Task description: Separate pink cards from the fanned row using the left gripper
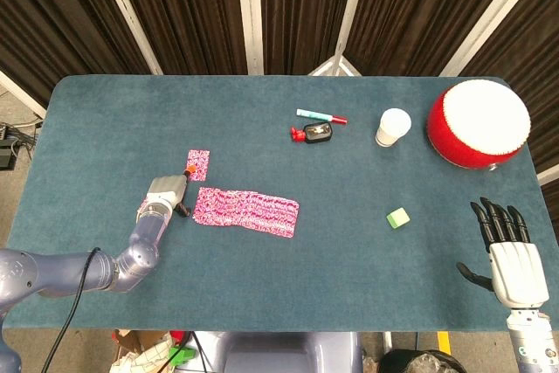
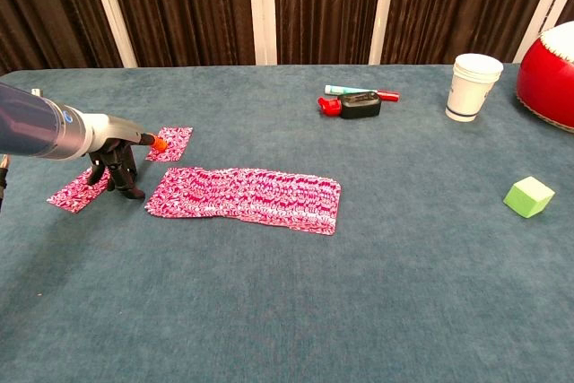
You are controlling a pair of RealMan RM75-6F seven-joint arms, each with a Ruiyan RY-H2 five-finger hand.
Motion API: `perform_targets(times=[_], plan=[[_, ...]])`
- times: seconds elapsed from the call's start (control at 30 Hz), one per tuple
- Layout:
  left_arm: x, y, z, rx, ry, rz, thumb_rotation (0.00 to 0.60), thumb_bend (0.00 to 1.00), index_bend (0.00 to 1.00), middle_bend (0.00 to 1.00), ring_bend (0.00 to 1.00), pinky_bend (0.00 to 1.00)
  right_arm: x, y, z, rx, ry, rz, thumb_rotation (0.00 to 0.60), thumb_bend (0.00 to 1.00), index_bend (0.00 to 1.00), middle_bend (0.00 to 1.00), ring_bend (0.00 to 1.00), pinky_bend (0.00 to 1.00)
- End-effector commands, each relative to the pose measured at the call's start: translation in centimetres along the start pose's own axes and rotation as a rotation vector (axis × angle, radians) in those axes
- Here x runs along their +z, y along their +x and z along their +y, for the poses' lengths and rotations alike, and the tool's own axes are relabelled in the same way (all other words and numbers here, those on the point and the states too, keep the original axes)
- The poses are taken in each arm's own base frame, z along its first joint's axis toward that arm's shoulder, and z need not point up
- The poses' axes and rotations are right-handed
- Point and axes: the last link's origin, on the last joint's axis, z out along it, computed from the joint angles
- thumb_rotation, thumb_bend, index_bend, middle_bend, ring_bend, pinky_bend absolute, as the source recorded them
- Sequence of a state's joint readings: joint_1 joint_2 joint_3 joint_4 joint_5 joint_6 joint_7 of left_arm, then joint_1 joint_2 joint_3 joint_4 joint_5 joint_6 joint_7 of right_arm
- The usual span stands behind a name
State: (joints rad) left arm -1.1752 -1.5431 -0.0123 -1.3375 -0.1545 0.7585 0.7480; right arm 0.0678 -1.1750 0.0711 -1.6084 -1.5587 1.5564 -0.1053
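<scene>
Left hand (image 2: 121, 163) touching a pink card (image 2: 169, 143) near the tabletop's (image 1: 262, 286) left edge.
Its orange fingertip meets the card, fingers pointing down, holding nothing; the fanned row (image 2: 247, 195) lies just beside. Right hand (image 1: 507, 246) rests open, fingers spread, near the right corner.

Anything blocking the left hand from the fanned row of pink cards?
Nothing visible. The left hand sits just off the near-left end of the fanned row, bare table between them. Two separated cards lie beside the hand, outside that gap.
</scene>
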Motion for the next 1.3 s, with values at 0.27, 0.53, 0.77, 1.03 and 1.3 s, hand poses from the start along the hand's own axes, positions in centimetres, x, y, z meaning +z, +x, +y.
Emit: perform_targets(times=[0.27,0.53,0.77,1.03,1.3], plan=[[-0.2,1.1,0.0,-0.008,0.019,0.028,0.600,0.48,0.05,0.74,0.60,0.68,-0.1,-0.1,-0.1,-0.008,0.003,-0.002,0.600,0.13,0.07,0.07,0.10,0.07],[-3.1,2.9,0.8,-0.004,-0.028,0.070,0.600,0.48,0.04,0.74,0.60,0.68,-0.1,-0.1,-0.2,-0.010,0.003,-0.005,0.600,0.13,0.07,0.07,0.10,0.07],[-6.5,4.3,-0.2,0.007,-0.014,0.122,0.600,0.48,0.04,0.74,0.60,0.68,-0.1,-0.1,-0.1,0.000,0.000,-0.003,0.600,0.13,0.07,0.07,0.10,0.07],[-8.7,3.3,-1.3,0.022,-0.054,0.071,0.600,0.48,0.04,0.74,0.60,0.68,0.0,-0.1,-0.1,0.005,-0.003,-0.006,0.600,0.13,0.07,0.07,0.10,0.07],[-9.6,1.6,-1.2,0.028,-0.129,0.020,0.600,0.48,0.04,0.74,0.60,0.68,-0.1,0.0,-0.3,0.013,-0.003,-0.004,0.600,0.13,0.07,0.07,0.10,0.07]])
